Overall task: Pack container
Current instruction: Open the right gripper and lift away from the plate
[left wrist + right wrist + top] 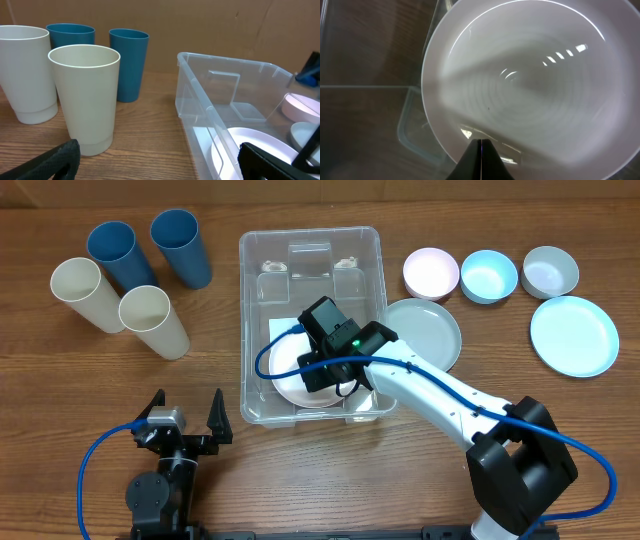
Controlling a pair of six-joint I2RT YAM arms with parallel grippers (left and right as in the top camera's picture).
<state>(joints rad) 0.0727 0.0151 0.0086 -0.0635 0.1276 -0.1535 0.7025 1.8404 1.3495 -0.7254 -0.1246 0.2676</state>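
The container [310, 233] stands open at the centre of the overhead view. Inside its near half the right gripper [481, 150] is shut and empty over the white plate [530, 85], which lies flat. The left gripper [185, 408] waits spread and empty near the container's front-left corner.

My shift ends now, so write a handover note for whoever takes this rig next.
Left gripper open, idle, apart from the container.
Right gripper shut, empty, above a white plate, low inside the container.
Nothing else is packed yet.
Left to pack: four cups on the container's left, three bowls and two plates on its right.
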